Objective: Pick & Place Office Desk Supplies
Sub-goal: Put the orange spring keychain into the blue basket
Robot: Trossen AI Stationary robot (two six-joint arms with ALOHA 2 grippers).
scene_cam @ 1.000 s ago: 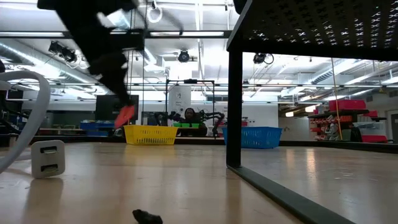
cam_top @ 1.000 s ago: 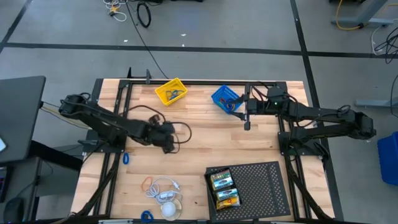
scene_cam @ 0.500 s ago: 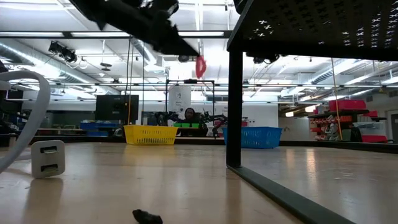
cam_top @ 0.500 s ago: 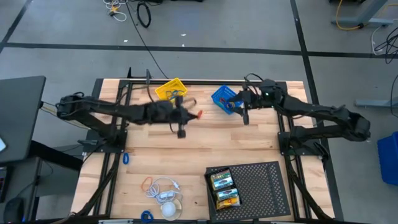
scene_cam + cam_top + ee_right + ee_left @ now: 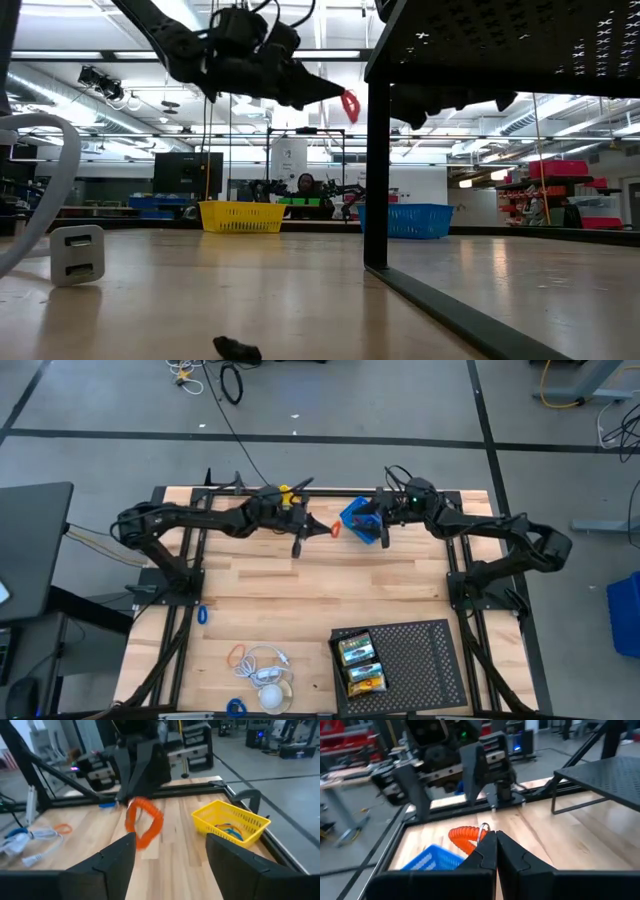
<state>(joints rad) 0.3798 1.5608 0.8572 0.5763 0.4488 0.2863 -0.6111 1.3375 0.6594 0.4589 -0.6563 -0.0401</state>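
My left gripper (image 5: 318, 528) is raised over the table's far middle, shut on an orange coiled band (image 5: 333, 530) that carries a metal ring (image 5: 484, 827). The coil hangs in the air just left of the blue basket (image 5: 358, 520). In the low view the left gripper (image 5: 322, 92) and the coil (image 5: 350, 104) show high above the table. My right gripper (image 5: 380, 522) hovers open over the blue basket and faces the coil (image 5: 143, 822). The yellow basket (image 5: 230, 820) stands on the table at the far edge. My left gripper pinches the metal ring (image 5: 485, 831) at the coil's end between its two fingertips (image 5: 489, 851). The fingers come level, from the table's left. The orange coil (image 5: 464, 838) is lifted clear and hangs beside and below the tips.
A black perforated tray (image 5: 420, 650) at the near right holds two crayon boxes (image 5: 360, 665). A white cable with charger (image 5: 265, 670), an orange band (image 5: 238, 653) and blue bands (image 5: 202, 614) lie near left. The tray's leg (image 5: 376, 170) stands in the low view.
My left gripper has risen from the table's middle left and swung toward the far edge and right, carrying the orange coil up to the blue basket. My right gripper has shifted left and toward the far edge, over the blue basket.
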